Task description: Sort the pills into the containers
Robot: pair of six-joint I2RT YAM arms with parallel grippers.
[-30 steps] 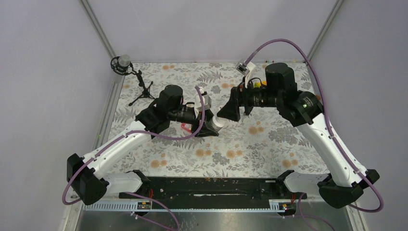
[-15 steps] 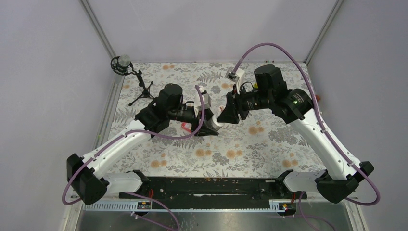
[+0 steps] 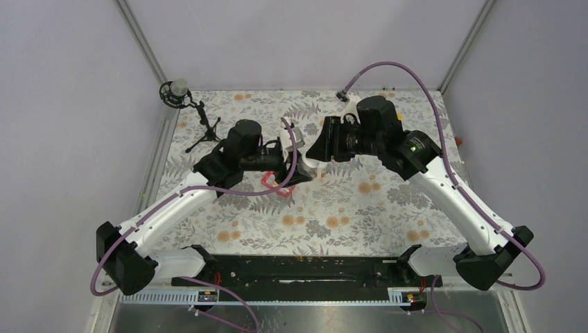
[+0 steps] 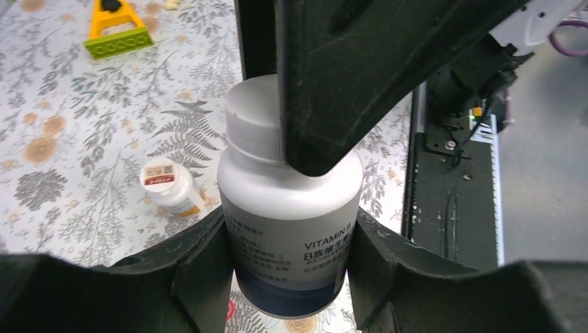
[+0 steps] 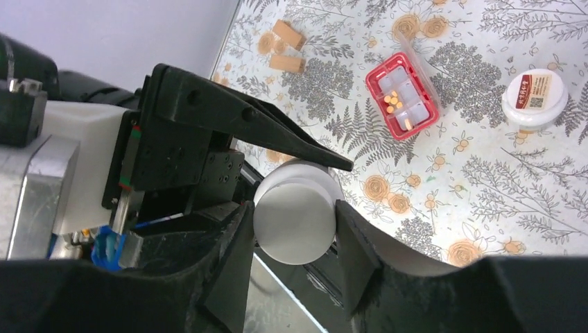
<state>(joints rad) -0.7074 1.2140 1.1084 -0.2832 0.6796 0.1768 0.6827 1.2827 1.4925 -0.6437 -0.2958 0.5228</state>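
My left gripper [image 4: 288, 260] is shut on the body of a white vitamin bottle [image 4: 291, 208] and holds it above the cloth. My right gripper [image 5: 295, 223] is shut on that bottle's white cap [image 5: 295, 218]. The two grippers meet at mid-table, left [image 3: 297, 175] and right [image 3: 313, 154]. The red pill tray [image 5: 402, 97] lies on the cloth below, lid open, with several orange pills [image 5: 394, 102] in one compartment. In the top view the tray [image 3: 272, 183] shows partly under my left gripper.
A second small white bottle [image 5: 534, 97] stands on the cloth beside the tray; it also shows in the left wrist view [image 4: 168, 186]. A yellow wedge tool [image 4: 114, 28] lies further off. Tan blocks [image 5: 286, 45] lie near the wall. A microphone tripod [image 3: 184, 100] stands back left.
My right arm has swung left and its wrist has turned, carrying its gripper onto the bottle's cap. My left gripper with the bottle has shifted slightly back.
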